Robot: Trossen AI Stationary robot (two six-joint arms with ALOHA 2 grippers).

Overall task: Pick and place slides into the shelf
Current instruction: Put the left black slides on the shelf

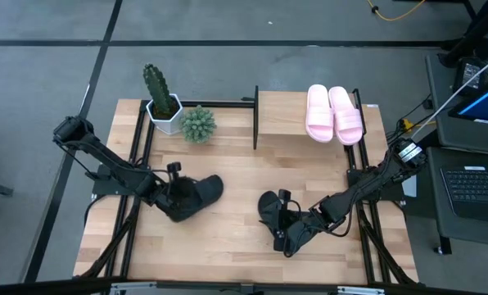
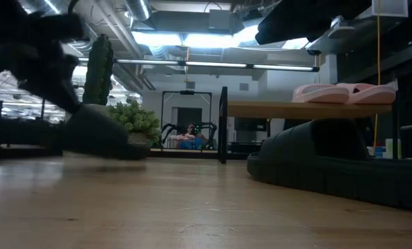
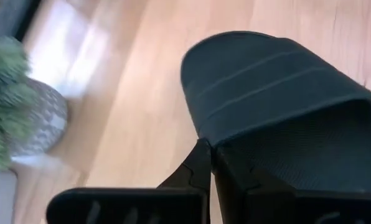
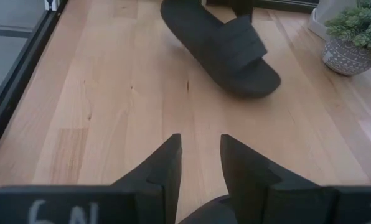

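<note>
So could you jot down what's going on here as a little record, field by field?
Pink slides: both on the shelf, side by side
Left black slide: gripped at the strap's edge by the left gripper, toe tipped up off the table
Right black slide: flat on the table by the right gripper; no grip visible
Right gripper: fingers apart, well above the table
Plants: cactus and round succulent at the table's far edge
</note>
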